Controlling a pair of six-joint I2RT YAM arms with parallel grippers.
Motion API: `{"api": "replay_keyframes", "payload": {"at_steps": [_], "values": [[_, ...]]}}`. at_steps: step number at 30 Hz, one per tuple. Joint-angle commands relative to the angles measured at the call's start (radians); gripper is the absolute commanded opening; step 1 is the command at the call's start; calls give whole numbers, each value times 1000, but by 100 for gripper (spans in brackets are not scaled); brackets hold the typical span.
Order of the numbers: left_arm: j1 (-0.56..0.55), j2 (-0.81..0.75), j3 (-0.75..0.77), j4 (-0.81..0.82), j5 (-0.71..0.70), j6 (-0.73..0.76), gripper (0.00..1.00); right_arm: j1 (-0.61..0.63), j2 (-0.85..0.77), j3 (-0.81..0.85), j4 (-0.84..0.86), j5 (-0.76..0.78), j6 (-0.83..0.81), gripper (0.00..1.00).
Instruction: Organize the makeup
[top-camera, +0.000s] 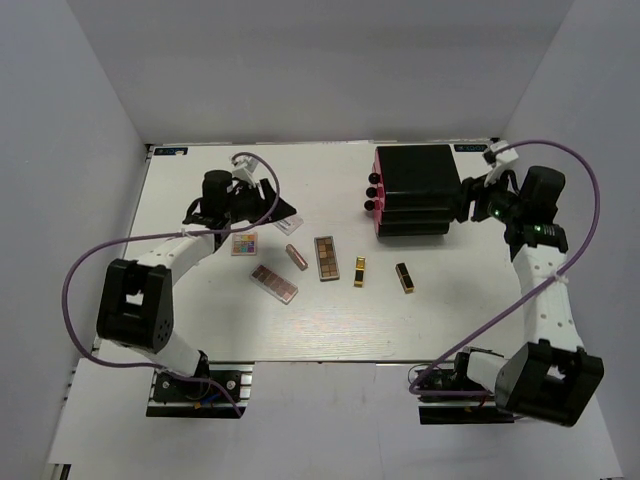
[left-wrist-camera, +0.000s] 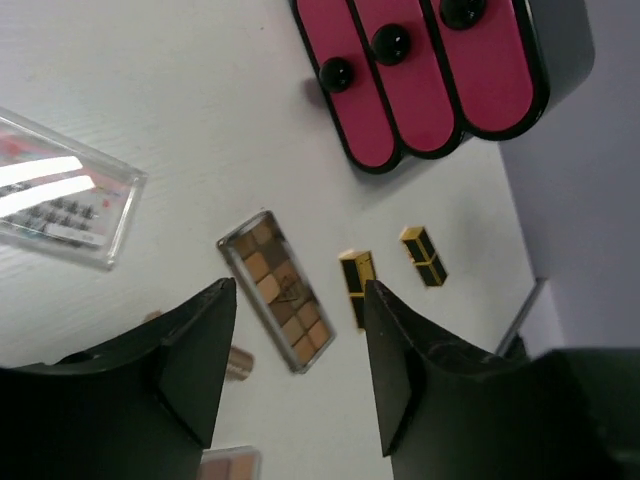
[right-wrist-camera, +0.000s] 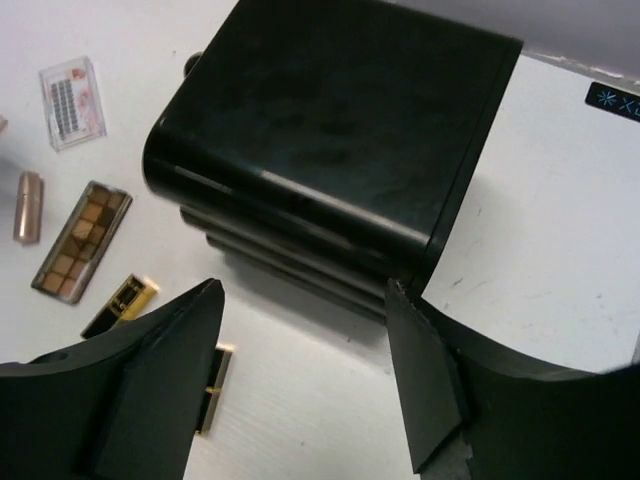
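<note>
The makeup lies in a loose row mid-table: a small colourful palette (top-camera: 244, 244), a pink palette (top-camera: 274, 283), a rose-gold tube (top-camera: 296, 256), a brown palette (top-camera: 327, 257) and two gold-and-black lipsticks (top-camera: 359, 271) (top-camera: 404, 277). A white card-like compact (top-camera: 285, 225) lies just under my left gripper (top-camera: 275, 207), which is open and empty above the table. In the left wrist view the brown palette (left-wrist-camera: 278, 290) shows between the fingers. My right gripper (top-camera: 465, 205) is open and empty beside the black box's right side (right-wrist-camera: 330, 150).
The big black box (top-camera: 415, 190) with pink drawers (top-camera: 377, 190) stands at the back right, its drawers shut, knobs facing left (left-wrist-camera: 430, 80). Grey walls close in the table on three sides. Purple cables loop off both arms.
</note>
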Motion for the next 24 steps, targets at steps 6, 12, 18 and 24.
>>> {"api": "replay_keyframes", "payload": {"at_steps": [6,12,18,24], "values": [[-136,130,248,-1,-6,-87,77,-2,187,183,125,-18,288,87],[-190,320,407,80,-49,-231,79,-3,319,274,115,28,329,87],[-219,504,581,112,-41,-314,89,-6,398,294,120,60,328,82],[-241,615,675,166,-34,-374,94,-8,439,285,135,29,331,73]]}}
